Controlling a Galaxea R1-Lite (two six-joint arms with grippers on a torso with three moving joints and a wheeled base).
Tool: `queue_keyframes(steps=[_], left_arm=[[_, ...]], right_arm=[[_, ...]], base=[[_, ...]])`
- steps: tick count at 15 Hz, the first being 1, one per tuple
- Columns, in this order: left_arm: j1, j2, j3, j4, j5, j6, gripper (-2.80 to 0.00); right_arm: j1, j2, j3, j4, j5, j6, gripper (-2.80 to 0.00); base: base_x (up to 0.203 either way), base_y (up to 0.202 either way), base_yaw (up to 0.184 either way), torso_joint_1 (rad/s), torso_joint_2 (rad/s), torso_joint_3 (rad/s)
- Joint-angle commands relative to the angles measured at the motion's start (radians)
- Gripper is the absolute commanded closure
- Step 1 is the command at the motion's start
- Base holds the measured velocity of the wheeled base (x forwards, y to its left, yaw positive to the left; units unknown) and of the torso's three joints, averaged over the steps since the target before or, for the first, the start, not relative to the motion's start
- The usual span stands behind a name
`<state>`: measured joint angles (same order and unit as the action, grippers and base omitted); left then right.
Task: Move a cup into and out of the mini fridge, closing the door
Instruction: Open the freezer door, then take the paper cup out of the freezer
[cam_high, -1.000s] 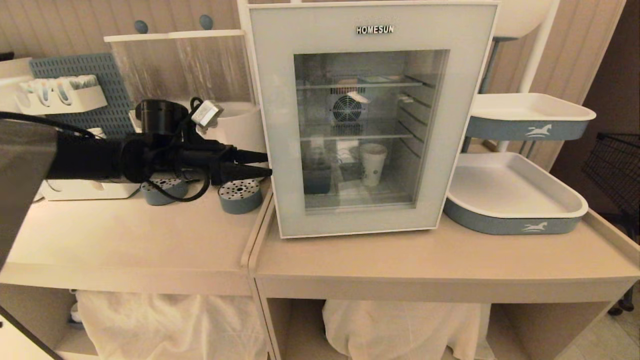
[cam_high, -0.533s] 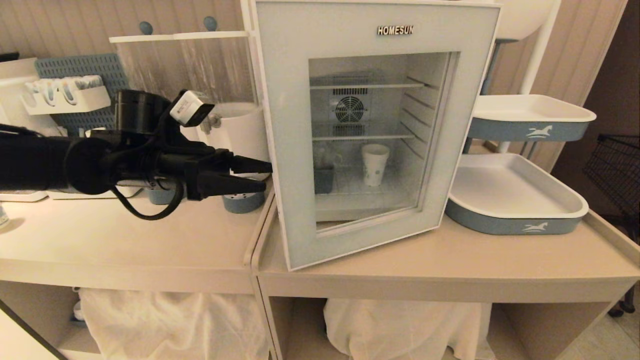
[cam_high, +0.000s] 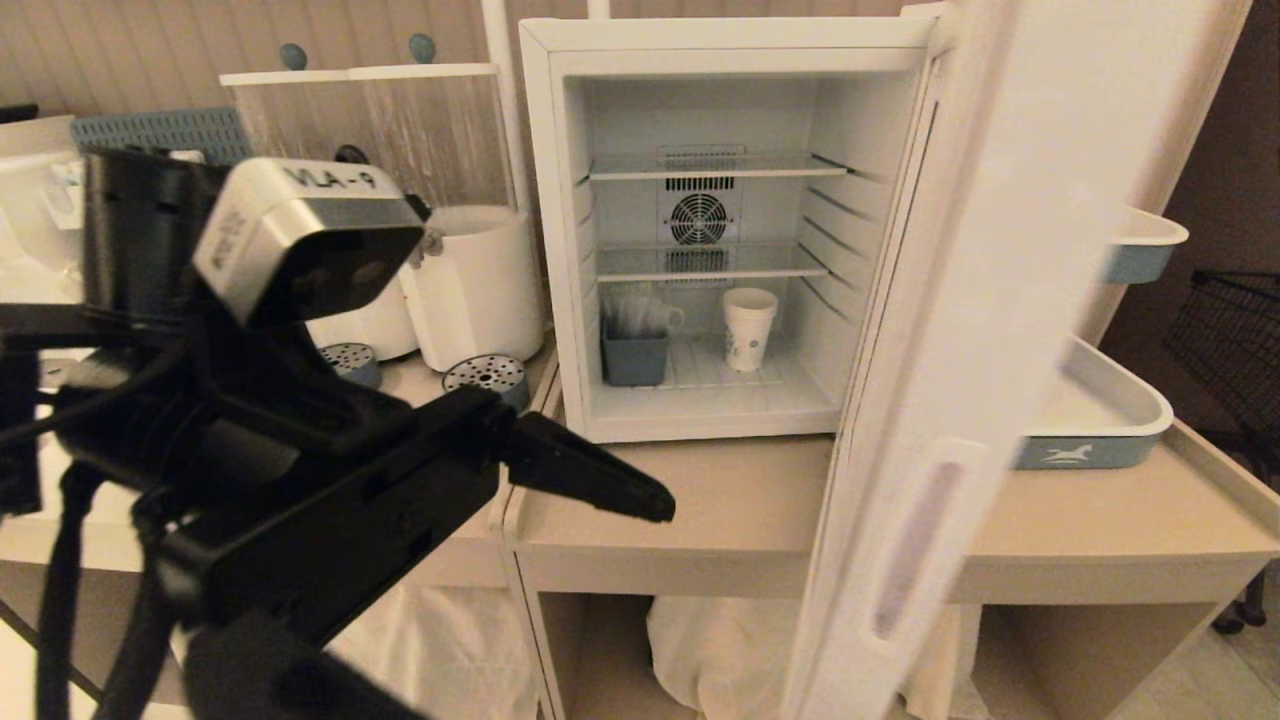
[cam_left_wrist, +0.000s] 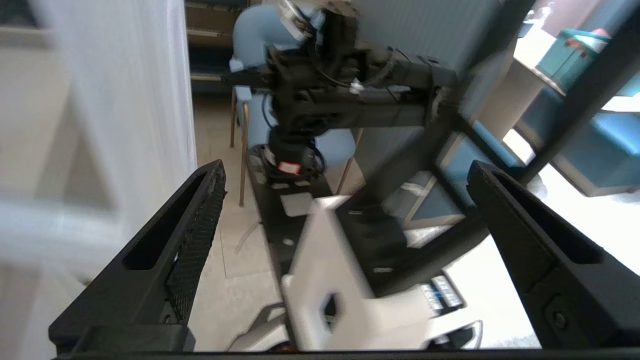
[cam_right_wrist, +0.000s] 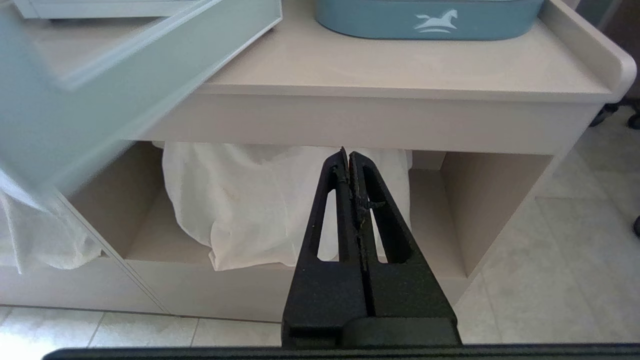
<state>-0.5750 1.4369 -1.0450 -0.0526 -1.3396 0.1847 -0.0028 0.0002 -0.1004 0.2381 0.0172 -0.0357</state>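
Observation:
The mini fridge (cam_high: 556, 200) stands on the counter. Its door (cam_high: 960, 300) is swung wide to the right, with the white inner face showing. The door's pale blue frame (cam_right_wrist: 100, 90) juts over the counter's front edge. The cup (cam_high: 749, 328) stands upright on the fridge floor, right of centre, beside a small grey-blue bin (cam_high: 633, 357). My left gripper (cam_left_wrist: 346, 170) is open and empty, close to the head camera, left of and in front of the fridge. One black finger (cam_high: 590, 472) points toward the counter's front. My right gripper (cam_right_wrist: 346, 152) is shut and empty, below the counter edge.
White canisters (cam_high: 470, 290) and perforated discs (cam_high: 485, 375) sit left of the fridge. A white and blue tray (cam_high: 1100, 425) lies behind the door on the right. White cloth (cam_high: 740, 650) fills the shelf under the counter. A black wire basket (cam_high: 1240, 330) stands at far right.
The door has swung from shut to wide open toward the right. My left arm has pulled back from the door's left edge toward the camera and now fills the lower left.

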Motion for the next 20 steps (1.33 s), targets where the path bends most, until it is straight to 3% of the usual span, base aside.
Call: queue_keyframes(steps=[1,3,6,7,10,12,15,19,20], left_arm=[[-0.042,-0.177,0.073,0.001,0.168,-0.067,-2.80],[0.017,-0.231,0.136,-0.023,0.447,-0.140,-2.80],[0.253,-0.344,0.295,-0.184,0.825,-0.184,-2.80],[0.327,-0.393,0.332,-0.226,0.957,-0.194,0.00],[0.436,-0.510,0.338,-0.227,1.287,-0.174,0.00],[0.455,-0.599,0.341,-0.178,1.443,-0.161,0.00],[0.461,-0.749,0.376,-0.104,1.573,-0.148,0.00],[0.467,-1.096,0.426,0.167,1.670,-0.143,0.00],[0.473,-1.146,0.447,0.230,1.731,-0.165,0.00]], right_arm=[[0.001,0.001,0.001,0.003,0.000,-0.001,0.00],[0.001,0.001,0.000,0.003,0.000,0.000,0.00],[0.001,0.001,0.000,0.003,0.000,0.000,0.00],[0.001,0.001,0.001,0.003,0.000,0.000,0.00],[0.001,0.000,0.001,0.003,0.000,0.000,0.00],[0.001,0.001,0.001,0.003,0.000,0.000,0.00],[0.001,0.001,0.001,0.003,0.000,0.000,0.00],[0.001,0.001,0.000,0.003,0.000,0.000,0.00],[0.001,0.001,-0.001,0.003,0.000,-0.001,0.00]], base=[[0.000,0.000,0.000,0.000,0.00,0.000],[0.000,0.000,0.000,0.000,0.00,0.000],[0.000,0.000,0.000,0.000,0.00,0.000],[0.000,0.000,0.000,0.000,0.00,0.000],[0.000,0.000,0.000,0.000,0.00,0.000],[0.000,0.000,0.000,0.000,0.00,0.000],[0.000,0.000,0.000,0.000,0.00,0.000],[0.000,0.000,0.000,0.000,0.00,0.000],[0.000,0.000,0.000,0.000,0.00,0.000]])
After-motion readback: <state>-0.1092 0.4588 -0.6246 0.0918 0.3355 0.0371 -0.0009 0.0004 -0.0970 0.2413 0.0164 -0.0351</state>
